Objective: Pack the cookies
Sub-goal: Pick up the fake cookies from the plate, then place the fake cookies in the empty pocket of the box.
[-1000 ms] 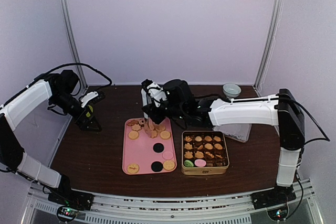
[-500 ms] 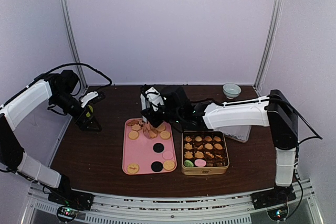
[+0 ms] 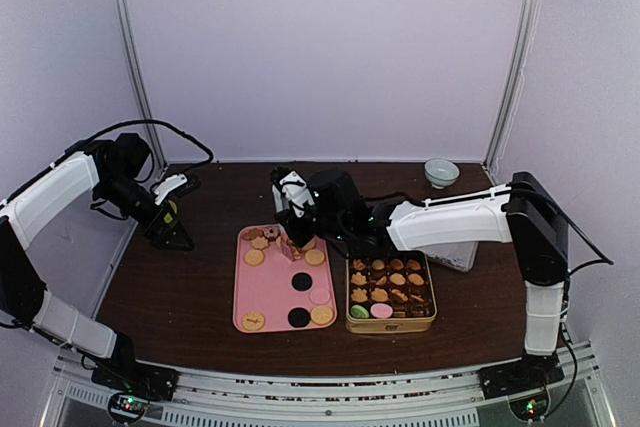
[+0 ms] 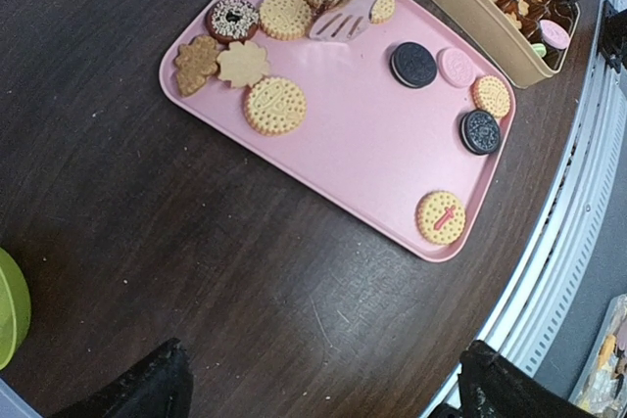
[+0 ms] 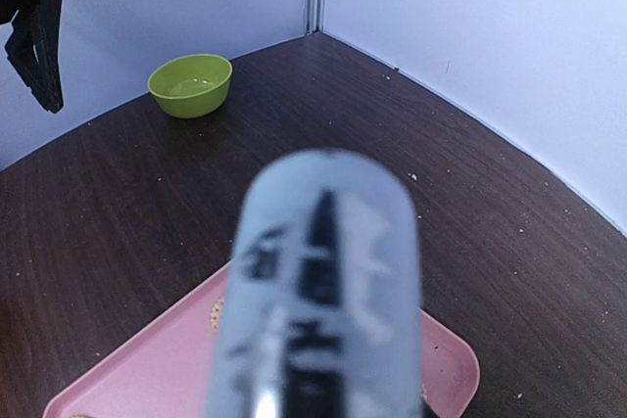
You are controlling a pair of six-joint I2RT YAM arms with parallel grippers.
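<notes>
On the dark worktop (image 3: 180,297) a green bowl (image 5: 191,83) sits near the left gripper (image 4: 318,384), whose fingers stand wide apart over bare wood, clear of everything. A small white bowl (image 3: 441,172) stands at the far right corner, and a clear container (image 3: 455,252) lies behind the gold tin (image 3: 390,325). The right gripper (image 3: 293,215) is clamped on metal tongs (image 4: 343,12). Their blurred handle fills the right wrist view and hides that gripper's own fingers. The tong tips hang over the far end of the pink tray (image 4: 372,154), partly covering a tan biscuit there. The cookies (image 4: 274,105) lie loose on the tray: tan ridged rounds, a pale flower, a brown flower, a chocolate sprinkled ring, two black discs, one pink disc, and a tan one with a red mark near the front edge. More sit in rows in the tin, with a green and a pink disc at its front.
</notes>
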